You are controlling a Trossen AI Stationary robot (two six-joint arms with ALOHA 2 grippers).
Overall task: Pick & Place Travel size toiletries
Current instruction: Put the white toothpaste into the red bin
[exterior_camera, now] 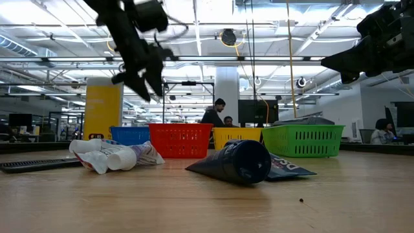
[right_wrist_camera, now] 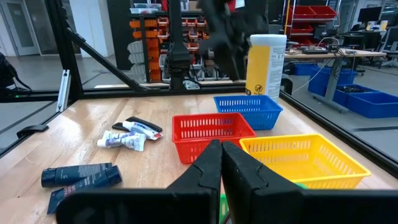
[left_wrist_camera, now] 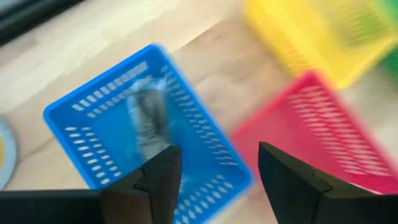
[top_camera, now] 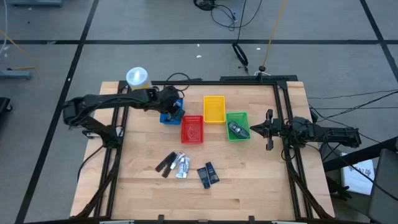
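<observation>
- Four small baskets sit in a cluster at the middle of the pale wooden bench (top_camera: 249, 180): blue basket (top_camera: 169, 117), red basket (top_camera: 191, 129), yellow basket (top_camera: 214, 109), green basket (top_camera: 237, 126).
- Loose toiletries lie nearer the front edge: silvery-white mini tubes (top_camera: 181, 165) beside a dark flat piece (top_camera: 165, 164), and dark blue-black tubes (top_camera: 208, 174) just to their right.
- Left gripper (top_camera: 175, 109) hangs over the blue basket, jaws spread and empty.
- Only the left wrist view shows a blurred grey item (left_wrist_camera: 148, 118) lying inside the blue basket; the high view shows a dark item (top_camera: 236, 130) in the green one.
- Right gripper (top_camera: 268, 129) waits at the bench's right edge, jaws pressed together.
- Low view shows an open workshop behind, with people (exterior_camera: 213, 114) at desks and a yellow canister (exterior_camera: 103, 110).
</observation>
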